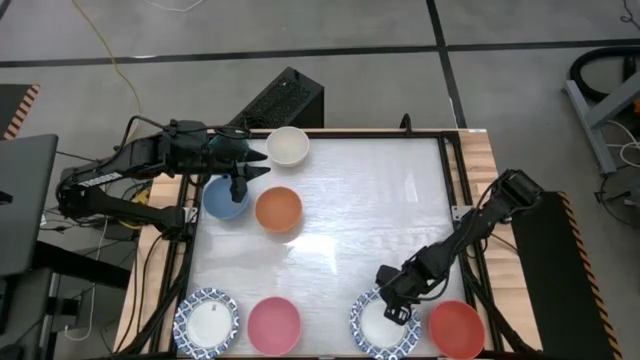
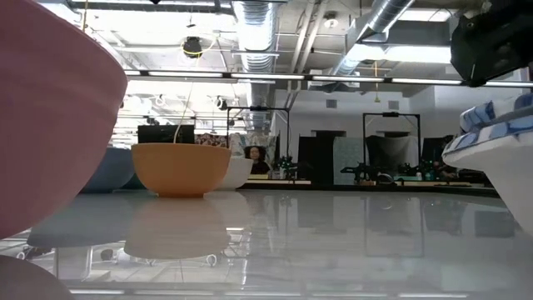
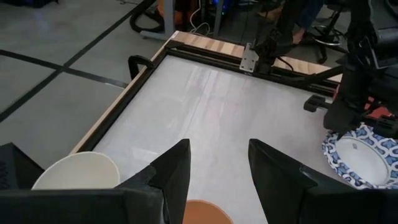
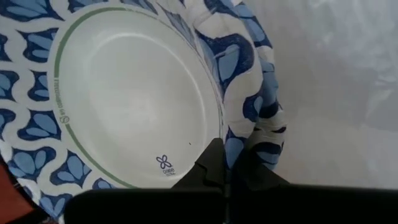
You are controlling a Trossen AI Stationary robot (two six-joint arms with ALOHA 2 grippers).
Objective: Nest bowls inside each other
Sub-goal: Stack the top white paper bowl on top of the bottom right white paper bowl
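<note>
Although seven bowls stand in sight on the worktop (image 1: 360,200), none visibly sits inside another, so the nesting appears to be at its start, with every bowl still to be stacked. At the near edge, the patterned-rim bowl (image 1: 372,328) is the one in hand: the right claw (image 1: 398,311) is clamped on its rim, pinching the blue-and-white edge between closed fingers, as the right wrist view confirms. Just beside it on the right stands the red bowl (image 1: 457,328); further left along the same edge are the pink bowl (image 1: 273,325) and a second patterned-rim bowl (image 1: 206,322). Toward the far left corner lie the orange bowl (image 1: 278,209), the blue bowl (image 1: 225,199) and the cream-white bowl (image 1: 288,145), close together but each on its own. The right arm reaches in from the right edge, folded low, wrist angled down onto the rim. The left claw (image 1: 252,166) hovers between the cream-white and blue bowls, fingers apart and holding nothing, its arm extended from the left side.
</note>
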